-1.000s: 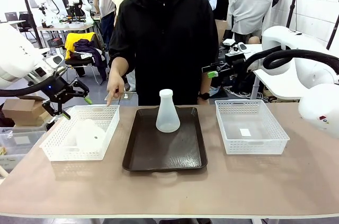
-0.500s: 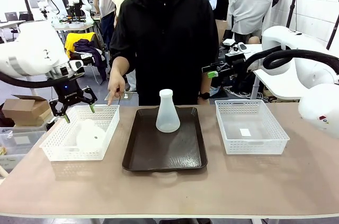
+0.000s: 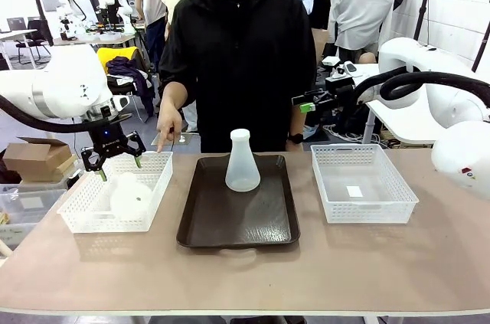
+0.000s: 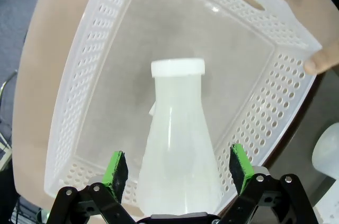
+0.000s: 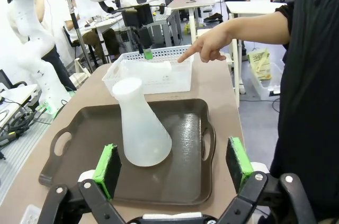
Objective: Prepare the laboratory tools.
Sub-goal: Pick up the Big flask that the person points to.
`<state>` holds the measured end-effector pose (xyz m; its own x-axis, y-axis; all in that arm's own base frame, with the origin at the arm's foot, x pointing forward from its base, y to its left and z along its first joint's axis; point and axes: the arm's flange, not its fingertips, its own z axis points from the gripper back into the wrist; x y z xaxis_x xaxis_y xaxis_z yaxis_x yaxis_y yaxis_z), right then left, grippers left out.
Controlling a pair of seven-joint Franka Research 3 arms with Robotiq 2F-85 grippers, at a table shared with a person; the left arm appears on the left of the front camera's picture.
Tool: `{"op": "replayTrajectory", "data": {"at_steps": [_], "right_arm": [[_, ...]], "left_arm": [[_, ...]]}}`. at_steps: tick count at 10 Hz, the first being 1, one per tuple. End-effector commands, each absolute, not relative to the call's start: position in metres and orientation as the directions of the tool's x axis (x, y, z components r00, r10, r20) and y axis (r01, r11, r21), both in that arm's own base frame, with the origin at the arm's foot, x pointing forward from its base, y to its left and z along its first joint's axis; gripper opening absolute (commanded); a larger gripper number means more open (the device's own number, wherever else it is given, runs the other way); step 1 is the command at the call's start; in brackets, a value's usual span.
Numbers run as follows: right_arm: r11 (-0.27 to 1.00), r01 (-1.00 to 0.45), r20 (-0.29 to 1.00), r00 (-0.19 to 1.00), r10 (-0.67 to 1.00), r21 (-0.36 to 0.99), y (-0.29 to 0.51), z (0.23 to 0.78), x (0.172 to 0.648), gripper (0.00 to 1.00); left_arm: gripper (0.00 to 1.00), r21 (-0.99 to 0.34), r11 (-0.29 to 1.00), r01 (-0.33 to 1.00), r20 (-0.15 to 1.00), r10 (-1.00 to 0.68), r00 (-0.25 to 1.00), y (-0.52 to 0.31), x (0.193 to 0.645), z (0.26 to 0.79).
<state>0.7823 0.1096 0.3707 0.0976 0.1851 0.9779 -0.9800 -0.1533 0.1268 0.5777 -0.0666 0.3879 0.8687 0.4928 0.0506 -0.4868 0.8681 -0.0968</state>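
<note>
On the tray (image 3: 230, 224), one flask (image 3: 242, 162) stands upright; a second flask (image 3: 130, 195) lies on its side in the left basket (image 3: 76, 217). Left gripper (image 3: 120, 168) hovers above it, jaws wide apart, empty. Right gripper (image 5: 172, 159) is likewise spread and empty. A person's hand (image 3: 167, 125) points one finger at that basket's rim.

Left arm (image 3: 65, 90) and right arm (image 3: 409, 52) were glossy white, rounded, black-cabled; black jaws bore green pads (image 4: 115, 168).

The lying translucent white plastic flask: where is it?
Front view: the flask lies in the left white mesh basket, beside the dark brown tray, under the left gripper.
</note>
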Motion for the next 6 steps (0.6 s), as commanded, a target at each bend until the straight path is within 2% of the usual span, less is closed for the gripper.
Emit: {"op": "replayTrajectory", "data": {"at_steps": [1, 6], "right_arm": [[-0.164, -0.979, 0.977, 0.088, 0.194, 0.12, 0.11, 0.371, 0.782, 1.0], [-0.164, -0.979, 0.977, 0.088, 0.194, 0.12, 0.11, 0.371, 0.782, 1.0]], "left_arm": [[1.0, -0.131, 0.844, -0.52, 0.087, 0.532, 0.842, -0.067, 0.585, 0.383], [1.0, -0.098, 0.824, -0.557, 0.122, 0.566, 0.815, -0.069, 0.599, 0.36]]}}
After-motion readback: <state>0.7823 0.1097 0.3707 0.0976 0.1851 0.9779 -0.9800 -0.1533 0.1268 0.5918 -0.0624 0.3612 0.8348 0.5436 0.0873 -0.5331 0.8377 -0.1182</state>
